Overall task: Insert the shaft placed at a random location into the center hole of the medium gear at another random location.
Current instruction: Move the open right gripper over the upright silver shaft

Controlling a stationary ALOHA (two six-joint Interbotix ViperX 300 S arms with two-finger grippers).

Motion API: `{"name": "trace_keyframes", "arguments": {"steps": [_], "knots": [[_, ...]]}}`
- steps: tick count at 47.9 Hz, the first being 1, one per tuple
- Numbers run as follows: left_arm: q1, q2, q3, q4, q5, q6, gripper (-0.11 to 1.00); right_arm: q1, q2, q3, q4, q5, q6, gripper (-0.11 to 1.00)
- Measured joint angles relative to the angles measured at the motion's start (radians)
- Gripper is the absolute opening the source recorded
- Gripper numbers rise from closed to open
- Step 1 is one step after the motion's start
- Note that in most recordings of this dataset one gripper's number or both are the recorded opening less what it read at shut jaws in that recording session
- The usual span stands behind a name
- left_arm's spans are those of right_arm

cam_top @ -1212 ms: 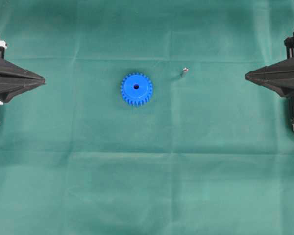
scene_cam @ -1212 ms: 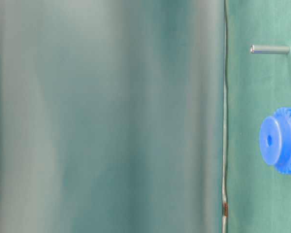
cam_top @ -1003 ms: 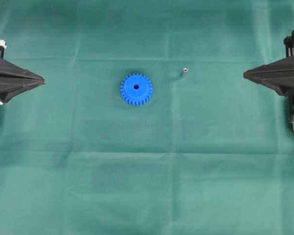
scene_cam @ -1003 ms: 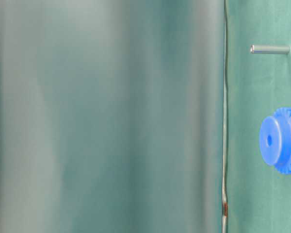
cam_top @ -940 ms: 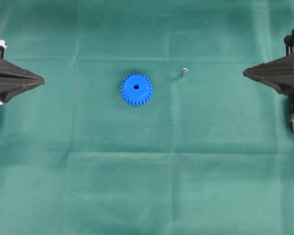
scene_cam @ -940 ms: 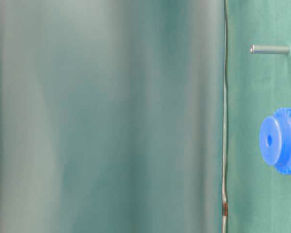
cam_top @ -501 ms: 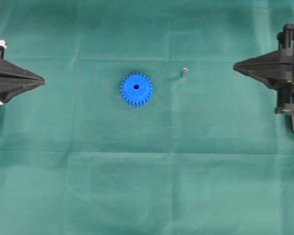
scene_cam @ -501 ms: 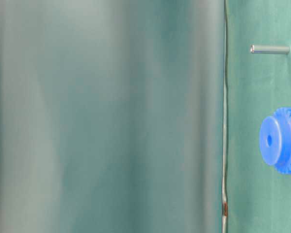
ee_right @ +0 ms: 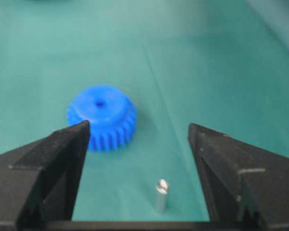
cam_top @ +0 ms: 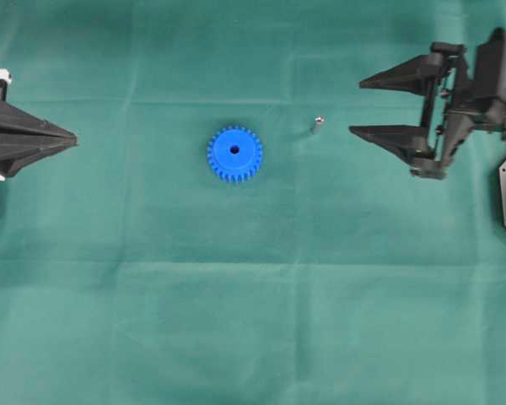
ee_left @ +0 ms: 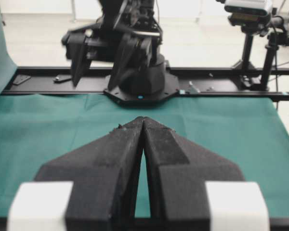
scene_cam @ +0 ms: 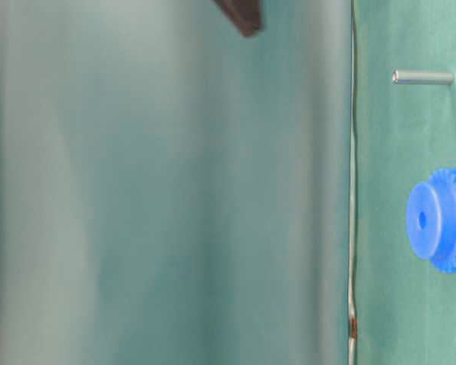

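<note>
Right gripper [cam_top: 356,106] spread wide, just right of the upright-looking shaft [cam_top: 317,125]. Gear [cam_top: 234,154] sits further left, hole [cam_top: 234,149] up. Left gripper [cam_top: 72,137] pressed together, far left.

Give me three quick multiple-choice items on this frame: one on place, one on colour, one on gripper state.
1. Where is the shaft?
A. In the gear's hole
B. On the cloth, apart from the gear
C. In a gripper

2. What colour is the medium gear?
A. Red
B. Blue
C. Yellow

3. How do the grippers stand?
A. Both shut
B. Left open, right shut
C. Left shut, right open

Key: 1 B, it sits on the cloth, clear of the gear. 2 B, plainly blue. 3 C, left gripper fingers meet, right gripper fingers spread.
</note>
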Motion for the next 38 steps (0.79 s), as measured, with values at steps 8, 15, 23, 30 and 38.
{"name": "trace_keyframes", "arguments": {"steps": [8,15,23,30,38], "knots": [[-0.002,0.000,0.000,0.002,0.000,0.000,0.00,-0.040,0.163,-0.018,0.002,-0.084,0.000,0.82],[0.000,0.000,0.000,0.002,-0.002,0.000,0.00,-0.052,0.273,-0.040,0.003,-0.129,0.000,0.82],[-0.002,0.002,0.000,0.000,0.000,0.000,0.00,-0.054,0.393,-0.072,0.008,-0.161,0.000,0.82],[-0.002,0.002,-0.002,0.000,0.000,0.000,0.00,-0.054,0.463,-0.091,0.015,-0.167,0.000,0.82],[-0.002,0.003,0.000,0.000,0.009,0.000,0.00,-0.054,0.497,-0.098,0.023,-0.173,0.000,0.80]]}}
